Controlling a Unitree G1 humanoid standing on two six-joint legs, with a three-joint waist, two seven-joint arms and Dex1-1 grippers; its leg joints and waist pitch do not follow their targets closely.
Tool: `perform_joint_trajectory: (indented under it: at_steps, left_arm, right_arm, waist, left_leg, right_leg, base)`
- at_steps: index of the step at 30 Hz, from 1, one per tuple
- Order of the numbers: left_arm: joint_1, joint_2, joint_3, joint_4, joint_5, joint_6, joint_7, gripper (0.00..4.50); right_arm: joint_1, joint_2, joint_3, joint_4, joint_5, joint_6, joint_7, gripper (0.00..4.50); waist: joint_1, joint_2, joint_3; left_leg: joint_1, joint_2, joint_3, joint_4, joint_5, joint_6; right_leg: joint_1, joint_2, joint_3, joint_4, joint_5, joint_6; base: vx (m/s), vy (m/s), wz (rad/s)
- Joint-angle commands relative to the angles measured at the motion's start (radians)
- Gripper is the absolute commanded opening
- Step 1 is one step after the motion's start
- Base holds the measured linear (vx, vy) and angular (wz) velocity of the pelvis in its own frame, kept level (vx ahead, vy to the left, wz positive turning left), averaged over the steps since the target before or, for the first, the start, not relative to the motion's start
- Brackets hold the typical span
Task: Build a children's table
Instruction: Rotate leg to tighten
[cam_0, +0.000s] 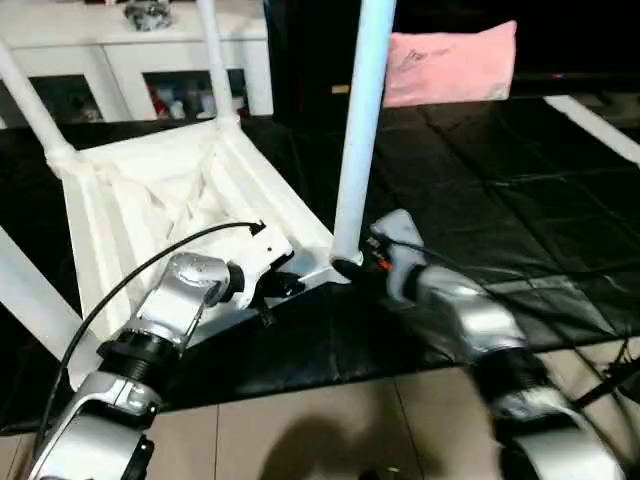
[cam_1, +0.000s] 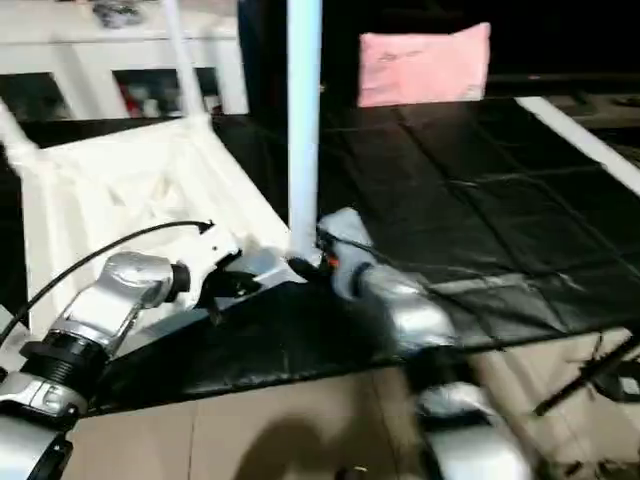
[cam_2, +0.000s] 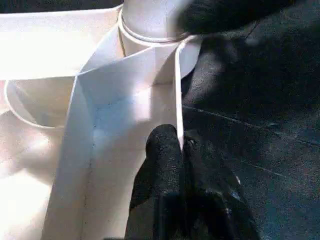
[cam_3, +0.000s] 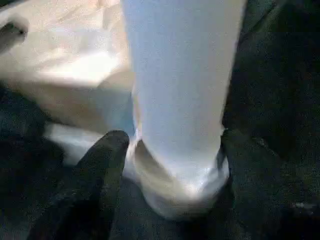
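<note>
Left gripper (cam_2: 181, 150): fingers pressed together, pinching the thin upright rim wall of the tabletop (cam_0: 150, 195) close to its near right corner. In the head views this gripper is visible just beyond its own silver wrist.

Right gripper (cam_3: 172, 150): fingers spread to either side of the base of the upright leg (cam_0: 362, 120), where the leg enters the corner socket (cam_3: 180, 185). Whether the pads actually touch the leg cannot be made out; the right finger is lost in shadow against the dark table cover.

The tabletop lies upside down on the black-covered table, ribbed underside up, left of centre; its left edge is within the frame. The leg at the near right corner stands vertical, its top cut off. A far leg (cam_0: 215, 60) rises from the far right corner, also cropped. Two further legs on the left are only partly visible.

Beyond, a white cabinet (cam_0: 130, 60) and a pink cushion (cam_0: 450, 62).
</note>
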Motion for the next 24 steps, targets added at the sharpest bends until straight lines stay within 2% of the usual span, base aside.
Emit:
perform_joint_trajectory:
  at_steps: [1,2,4,6,7,9,11,12,13,16,18,19,22,24]
  left_arm:
    - [-0.018,0.017,0.001,0.005,0.006,-0.023,-0.006,0.0]
    - [-0.014,0.038,-0.01,0.012,0.011,-0.058,-0.036,0.0]
    - [-0.008,0.074,-0.035,0.022,0.02,-0.128,-0.096,0.0]
    - [0.002,0.113,-0.063,0.031,0.02,-0.224,-0.179,0.0]
    - [0.004,0.122,-0.068,0.033,0.018,-0.247,-0.203,0.0]
    - [0.007,0.135,-0.074,0.035,0.01,-0.267,-0.244,0.0]
    - [0.007,0.155,-0.086,0.043,0.008,-0.303,-0.291,0.0]
    - [0.002,0.17,-0.097,0.054,0.006,-0.333,-0.332,0.0]
    - [0.002,0.17,-0.097,0.054,0.006,-0.333,-0.332,0.0]
    - [-0.002,0.178,-0.104,0.06,-0.013,-0.359,-0.389,0.0]
    - [-0.003,0.182,-0.122,0.048,-0.034,-0.38,-0.467,0.0]
    - [-0.002,0.181,-0.127,0.046,-0.037,-0.389,-0.485,0.0]
    - [0.002,0.175,-0.148,0.036,-0.033,-0.413,-0.52,0.0]
    - [0.003,0.175,-0.163,0.029,-0.03,-0.423,-0.544,0.0]
  right_arm:
    - [0.008,-0.004,0.021,-0.033,0.015,-0.002,0.061,3.6]
    - [0.022,-0.037,0.023,-0.074,0.036,0.0,0.127,3.6]
    - [0.034,-0.087,0.035,-0.111,0.053,-0.008,0.214,3.8]
    - [0.034,-0.129,0.049,-0.126,0.059,-0.014,0.285,4.01]
    - [0.033,-0.138,0.051,-0.128,0.06,-0.016,0.299,4.1]
    - [0.029,-0.153,0.057,-0.131,0.062,-0.018,0.326,4.24]
    - [0.024,-0.173,0.064,-0.139,0.063,-0.022,0.367,4.44]
    - [0.017,-0.19,0.073,-0.144,0.062,-0.033,0.401,4.44]
    - [0.017,-0.19,0.073,-0.144,0.062,-0.033,0.401,4.44]
    - [0.011,-0.205,0.092,-0.152,0.062,-0.052,0.441,4.44]
    - [0.011,-0.206,0.127,-0.155,0.044,-0.113,0.483,4.44]
    - [0.01,-0.203,0.134,-0.151,0.035,-0.133,0.487,4.44]
    - [-0.005,-0.191,0.15,-0.134,0.056,-0.102,0.548,4.44]
    - [-0.015,-0.184,0.157,-0.124,0.07,-0.092,0.579,4.44]
  waist:
    - [0.005,0.002,-0.065]
    - [0.006,0.0,-0.066]
    - [0.007,-0.002,-0.069]
    - [0.01,0.002,-0.076]
    - [0.013,0.002,-0.078]
    - [0.022,0.005,-0.087]
    - [0.03,0.001,-0.086]
    - [0.04,0.001,-0.083]
    - [0.044,0.001,-0.082]
    - [0.058,0.0,-0.077]
    - [0.062,0.0,-0.074]
    - [0.065,0.001,-0.074]
    - [0.073,0.003,-0.074]
    - [0.08,0.0,-0.074]
  left_leg:
    - [-0.019,0.027,0.004,-0.078,-0.174,0.082]
    - [-0.024,0.026,0.003,-0.077,-0.147,0.09]
    - [-0.026,0.028,0.005,-0.075,-0.134,0.104]
    - [-0.032,0.029,0.006,-0.07,-0.055,0.121]
    - [-0.033,0.029,0.005,-0.068,-0.036,0.127]
    - [-0.034,0.034,0.009,-0.058,0.065,0.149]
    - [-0.035,0.032,0.012,-0.054,0.096,0.166]
    - [-0.034,0.035,0.015,-0.054,0.084,0.176]
    - [-0.034,0.035,0.016,-0.054,0.072,0.173]
    - [-0.031,0.036,0.02,-0.06,0.011,0.13]
    - [-0.03,0.036,0.021,-0.063,-0.028,0.098]
    - [-0.029,0.037,0.021,-0.064,-0.033,0.091]
    - [-0.024,0.039,0.023,-0.066,-0.051,0.08]
    - [-0.021,0.041,0.025,-0.068,-0.067,0.076]
  right_leg:
    - [0.057,-0.058,0.058,-0.075,-0.366,-0.148]
    - [0.061,-0.056,0.058,-0.069,-0.338,-0.163]
    - [0.062,-0.059,0.059,-0.068,-0.337,-0.167]
    - [0.063,-0.057,0.061,-0.053,-0.231,-0.2]
    - [0.065,-0.057,0.061,-0.049,-0.202,-0.206]
    - [0.063,-0.053,0.062,-0.025,-0.056,-0.244]
    - [0.061,-0.051,0.061,-0.02,-0.007,-0.26]
    - [0.058,-0.053,0.062,-0.02,-0.016,-0.267]
    - [0.059,-0.054,0.062,-0.02,-0.032,-0.264]
    - [0.058,-0.055,0.065,-0.031,-0.136,-0.23]
    - [0.058,-0.054,0.066,-0.036,-0.194,-0.21]
    - [0.057,-0.056,0.066,-0.038,-0.206,-0.205]
    - [0.052,-0.052,0.069,-0.04,-0.215,-0.203]
    - [0.049,-0.051,0.07,-0.039,-0.22,-0.206]
  base:
    - [0.0,0.0,0.0]
    - [0.0,0.0,0.0]
    - [0.0,0.0,0.0]
    - [0.053,-0.025,0.02]
    - [0.05,-0.023,0.01]
    - [0.0,0.0,0.0]
    - [0.0,0.0,0.0]
    - [0.0,0.0,0.0]
    - [0.0,0.0,0.0]
    - [0.0,0.0,0.0]
    - [0.0,0.0,0.0]
    - [0.0,0.0,0.0]
    - [0.0,0.0,0.0]
    - [0.0,0.0,0.0]
